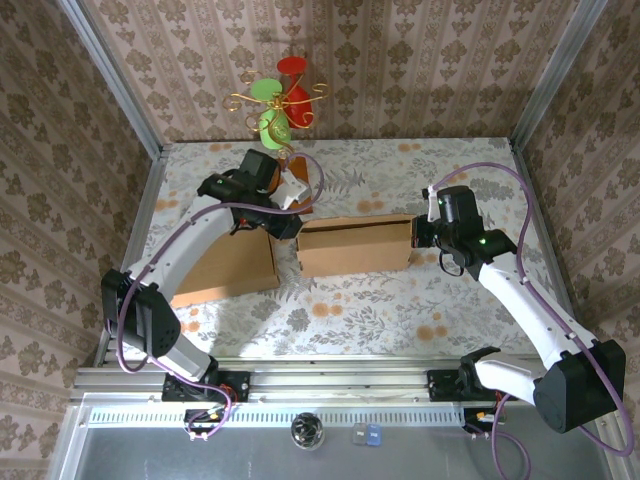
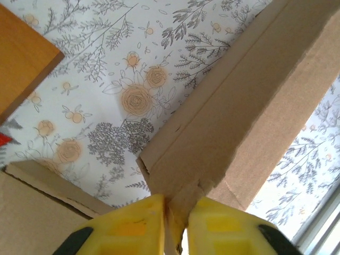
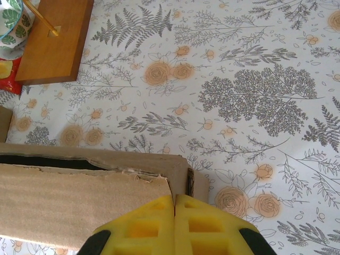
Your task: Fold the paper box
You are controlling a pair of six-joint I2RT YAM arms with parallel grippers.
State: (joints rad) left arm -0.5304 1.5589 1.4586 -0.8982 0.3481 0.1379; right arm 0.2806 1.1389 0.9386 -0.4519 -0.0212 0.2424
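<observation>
Across the flowered table (image 1: 400, 310): paper box (image 1: 355, 248) mid-table, long axis left to right between the two arms. Lies just beside a flat cardboard panel (image 1: 230, 265) under the left arm. Meets the left claw (image 2: 175, 204) at its left end, yellow pads still slightly open around a thin edge of the box's cardboard. Meets the right claw (image 3: 174, 199) at the opposite end, pads pinching the thin cardboard edge, just beside the torn corner. Probably calls for turning the left edge inward along that axis, by the left arm.

paper box (image 1: 355, 247) lies on the table (image 1: 400, 300), ornament stand (image 1: 280, 100) behind its left end.
</observation>
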